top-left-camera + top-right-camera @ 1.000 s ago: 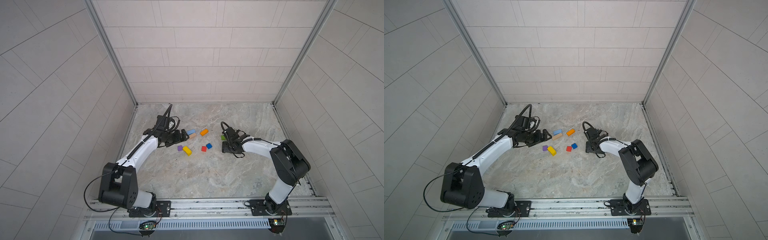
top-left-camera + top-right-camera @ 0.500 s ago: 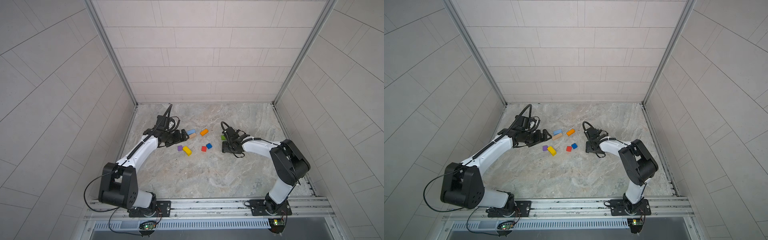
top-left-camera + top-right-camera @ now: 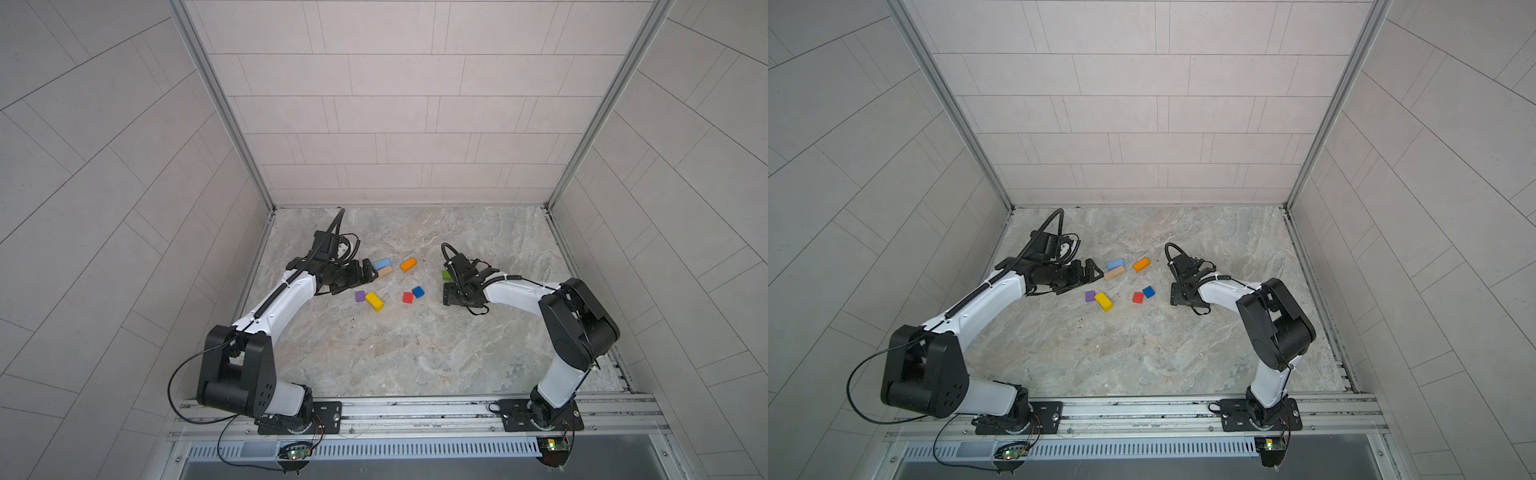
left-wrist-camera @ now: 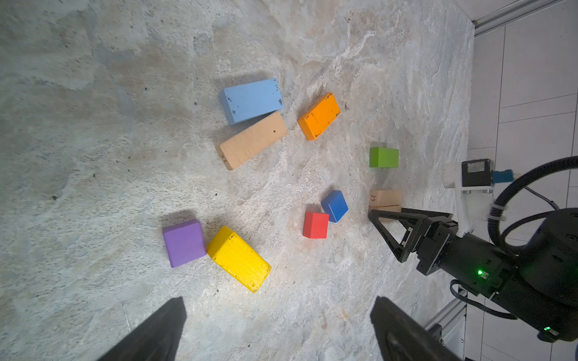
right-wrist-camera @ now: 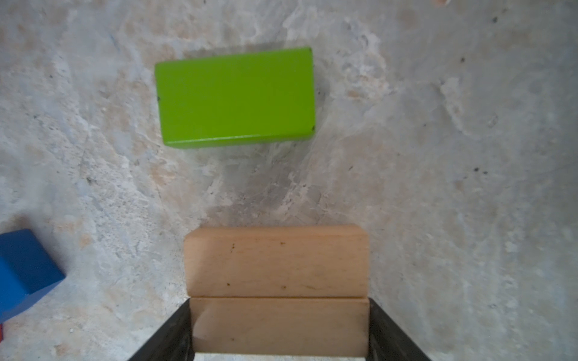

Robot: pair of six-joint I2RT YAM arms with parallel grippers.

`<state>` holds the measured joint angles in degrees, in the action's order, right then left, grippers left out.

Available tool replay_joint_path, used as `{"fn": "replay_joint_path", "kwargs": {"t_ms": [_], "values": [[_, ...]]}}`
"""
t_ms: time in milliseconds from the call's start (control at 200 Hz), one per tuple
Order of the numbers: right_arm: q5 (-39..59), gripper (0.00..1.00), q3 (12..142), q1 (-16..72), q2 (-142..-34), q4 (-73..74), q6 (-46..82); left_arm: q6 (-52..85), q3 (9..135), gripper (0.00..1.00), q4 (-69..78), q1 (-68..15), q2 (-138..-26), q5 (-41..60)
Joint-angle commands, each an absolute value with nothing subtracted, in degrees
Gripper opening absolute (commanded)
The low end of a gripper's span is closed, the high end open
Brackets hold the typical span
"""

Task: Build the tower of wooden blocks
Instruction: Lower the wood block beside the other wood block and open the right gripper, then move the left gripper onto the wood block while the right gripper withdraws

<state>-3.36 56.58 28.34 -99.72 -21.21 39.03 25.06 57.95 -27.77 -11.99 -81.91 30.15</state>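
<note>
While flat, tan bar (image 5: pixel 278 325) within pincer (image 5: pixel 279 303)

Two tan bars (image 5: pixel 276 261) lie flat side by side, long faces touching, making a square; a green brick (image 5: pixel 234 95) lies near them, parallel and apart. A third tan bar (image 4: pixel 253 140) touches a light-blue brick (image 4: pixel 251 100), with an orange brick (image 4: pixel 319 115) close by. A purple cube (image 4: pixel 184 243) sits just beside a yellow brick (image 4: pixel 238 258), and a red cube (image 4: pixel 316 225) just beside a blue cube (image 4: pixel 334 205).

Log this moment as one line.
left gripper: open, empty | right gripper: around one of two adjoining tan bars, grip unclear | coloured blocks: loose, unstacked
</note>
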Motion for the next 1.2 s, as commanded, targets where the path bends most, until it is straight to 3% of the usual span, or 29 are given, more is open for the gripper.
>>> {"fn": "replay_joint_path", "kwargs": {"t_ms": [0,325,716,1191], "values": [[-3.7,0.81,55.9,27.95,-102.42,-23.56,39.03,24.54,59.18,1.0,-28.73,-11.69,-80.73,29.53],[-2.79,0.97,56.11,27.95,-100.93,-23.47,37.87,24.69,59.11,1.0,-28.98,-11.69,-81.35,29.27],[-4.14,0.99,59.38,27.96,-89.44,-30.81,31.54,29.71,62.94,0.99,-33.91,-15.16,-87.91,22.14],[1.07,0.99,58.28,27.21,-79.83,-35.08,29.16,37.63,74.14,0.95,-35.3,-19.94,-101.34,13.3]]}}
